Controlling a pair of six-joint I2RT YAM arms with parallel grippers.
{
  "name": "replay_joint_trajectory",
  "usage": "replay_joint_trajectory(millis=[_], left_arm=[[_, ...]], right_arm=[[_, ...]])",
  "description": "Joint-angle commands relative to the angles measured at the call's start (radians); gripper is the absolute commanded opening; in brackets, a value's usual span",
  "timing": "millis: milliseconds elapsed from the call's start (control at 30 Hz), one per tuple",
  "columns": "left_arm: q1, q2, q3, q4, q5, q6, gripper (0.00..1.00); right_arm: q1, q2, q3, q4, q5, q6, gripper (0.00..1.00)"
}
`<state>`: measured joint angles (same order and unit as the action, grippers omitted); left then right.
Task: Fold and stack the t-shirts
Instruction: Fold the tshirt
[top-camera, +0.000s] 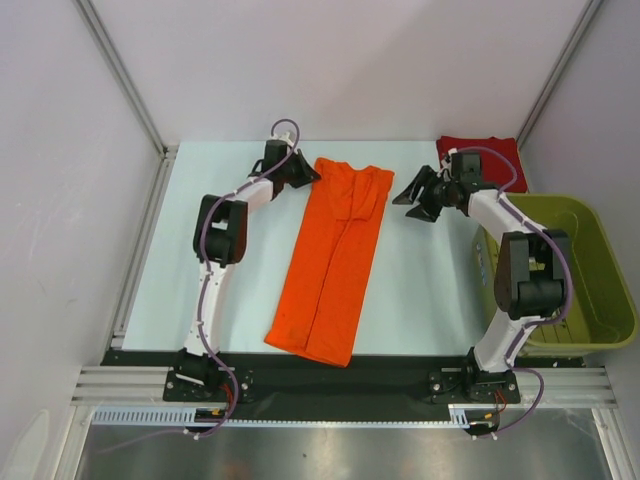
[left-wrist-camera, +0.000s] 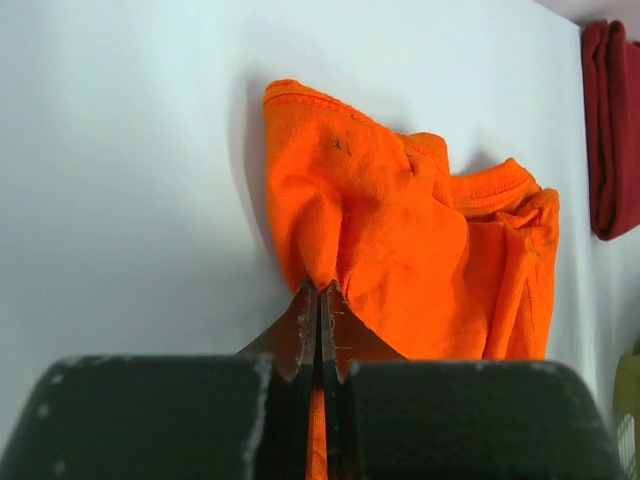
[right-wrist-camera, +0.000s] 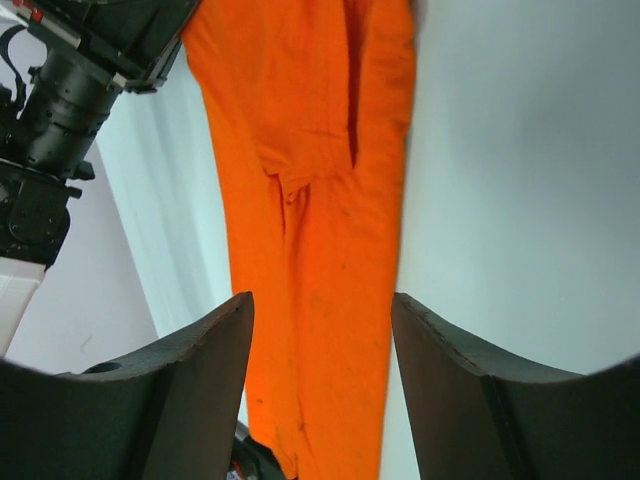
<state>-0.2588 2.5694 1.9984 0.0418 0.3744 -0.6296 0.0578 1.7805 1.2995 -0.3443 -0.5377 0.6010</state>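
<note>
One orange t-shirt: we find its far corner pinched in the left gripper, jaws closed.
Right gripper: jaws wide, beside the orange t-shirt, not touching it.

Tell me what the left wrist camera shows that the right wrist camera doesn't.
Only the left wrist view: the left pincer shut on a bunched edge of the orange t-shirt, and the folded dark red t-shirt at the far right.
Only the right wrist view: the right pincer open and holding nothing, the orange shirt's long narrow length, and part of the left arm at the upper left.
Both: the orange t-shirt lying on the pale table.
</note>
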Motion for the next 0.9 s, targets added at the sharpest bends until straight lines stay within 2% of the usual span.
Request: replay_joint_trajectory(millis=[0,167,267,400,433,567,667,767,800,867], left_arm=[[0.024,-0.012,0.056,0.035,-0.005,-0.001,0.0],[0.032,-0.021,0.059,-0.002,0.008,0.025,0.05],[0.039,-0.075,0.014,-0.032,-0.023,0.068,0.2],[0.052,-0.136,0.017,-0.127,-0.066,0.168,0.52],[0.055,-0.153,0.028,-0.169,-0.069,0.183,0.57],[0.064,-0.24,0.031,-0.244,-0.071,0.237,0.59],[0.062,-0.363,-0.058,-0.267,-0.075,0.249,0.57],[0.043,-0.481,-0.272,-0.174,0.07,0.24,0.56],[0.03,-0.556,-0.385,-0.143,0.121,0.255,0.56],[-0.017,-0.615,-0.484,-0.073,0.171,0.275,0.56]], right_arm=[[0.043,0.014,-0.016,0.106,-0.041,0.086,0.63],[0.122,0.108,0.044,0.136,-0.051,0.128,0.63],[0.149,0.173,0.09,0.136,-0.076,0.163,0.63],[0.175,0.214,0.129,0.139,-0.065,0.187,0.62],[0.18,0.218,0.144,0.14,-0.061,0.187,0.62],[0.191,0.255,0.171,0.189,-0.076,0.226,0.59],[0.195,0.289,0.21,0.192,-0.067,0.243,0.56],[0.194,0.31,0.224,0.146,-0.027,0.261,0.54],[0.194,0.315,0.216,0.174,-0.03,0.275,0.54],[0.197,0.321,0.221,0.202,-0.03,0.289,0.54]])
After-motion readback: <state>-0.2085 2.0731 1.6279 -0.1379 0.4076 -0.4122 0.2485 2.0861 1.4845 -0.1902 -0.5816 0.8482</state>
